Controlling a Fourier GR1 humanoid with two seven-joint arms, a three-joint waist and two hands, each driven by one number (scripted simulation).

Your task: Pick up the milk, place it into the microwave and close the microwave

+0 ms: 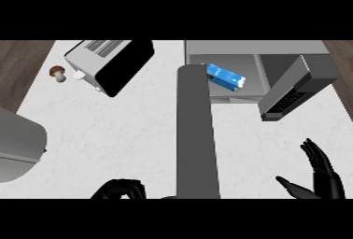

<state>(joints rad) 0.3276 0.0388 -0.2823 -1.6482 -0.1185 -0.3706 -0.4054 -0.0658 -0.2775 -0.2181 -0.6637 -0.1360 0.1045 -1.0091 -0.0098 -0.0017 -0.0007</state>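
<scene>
Counter (138,135) white marbled stone; toaster (110,58) brushed metal; milk (225,77) blue carton.

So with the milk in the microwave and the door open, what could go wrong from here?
The milk lies tilted near the front of the microwave, close to the hinge side of the door, so the closing door might clip it. The right hand rests open on the side the door would probably swing through.
</scene>
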